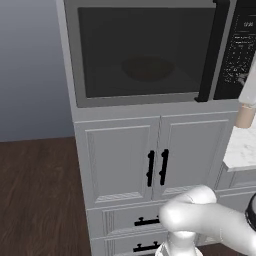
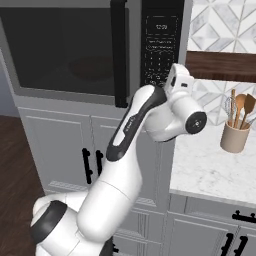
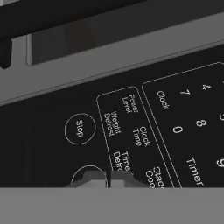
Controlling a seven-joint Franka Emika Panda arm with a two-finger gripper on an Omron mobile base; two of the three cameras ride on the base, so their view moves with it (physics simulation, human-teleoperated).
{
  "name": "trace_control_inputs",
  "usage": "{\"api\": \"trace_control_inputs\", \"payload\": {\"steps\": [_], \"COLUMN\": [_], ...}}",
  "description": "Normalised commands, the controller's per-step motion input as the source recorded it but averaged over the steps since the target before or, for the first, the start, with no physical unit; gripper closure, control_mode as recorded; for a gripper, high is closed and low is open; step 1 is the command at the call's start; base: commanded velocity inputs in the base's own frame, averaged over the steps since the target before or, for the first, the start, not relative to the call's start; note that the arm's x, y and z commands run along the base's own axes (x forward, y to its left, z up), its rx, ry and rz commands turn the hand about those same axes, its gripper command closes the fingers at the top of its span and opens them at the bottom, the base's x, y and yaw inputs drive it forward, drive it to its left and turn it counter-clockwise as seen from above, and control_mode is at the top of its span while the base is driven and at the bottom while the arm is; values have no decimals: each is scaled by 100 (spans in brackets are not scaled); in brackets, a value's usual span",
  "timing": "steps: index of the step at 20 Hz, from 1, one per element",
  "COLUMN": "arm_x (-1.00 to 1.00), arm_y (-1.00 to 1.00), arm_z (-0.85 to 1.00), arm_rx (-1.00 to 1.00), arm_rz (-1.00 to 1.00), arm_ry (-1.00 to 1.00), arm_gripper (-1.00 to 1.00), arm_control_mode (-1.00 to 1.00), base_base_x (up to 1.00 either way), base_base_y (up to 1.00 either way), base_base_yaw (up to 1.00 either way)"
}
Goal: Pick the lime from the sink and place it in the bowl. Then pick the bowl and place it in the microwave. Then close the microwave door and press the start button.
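The microwave door (image 1: 145,52) is shut, and the bowl (image 1: 148,69) shows dimly behind its glass, about the middle; whether the lime sits in it is hard to tell. The gripper (image 3: 107,179), fingers pressed together and empty, sits on a round button at three o'clock from the Stop button (image 3: 79,128) on the control panel (image 2: 161,42).

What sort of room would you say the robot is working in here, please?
A rendered kitchen: a built-in microwave sits above grey cabinets, beside a marble counter with a crock of wooden utensils.
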Motion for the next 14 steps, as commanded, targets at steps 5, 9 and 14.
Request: {"api": "trace_control_inputs", "payload": {"steps": [5, 9, 14], "arm_x": [30, -17, -100], "arm_y": [-1, -2, -22], "arm_z": [-26, -22, 0], "arm_rx": [0, 0, 2], "arm_rz": [0, -2, -1], "arm_ry": [-13, -22, -25], "arm_gripper": [100, 100, 100], "arm_control_mode": [-100, -100, -100], "base_base_x": [0, 0, 0], "base_base_y": [0, 0, 0], "base_base_yaw": [0, 0, 0]}}
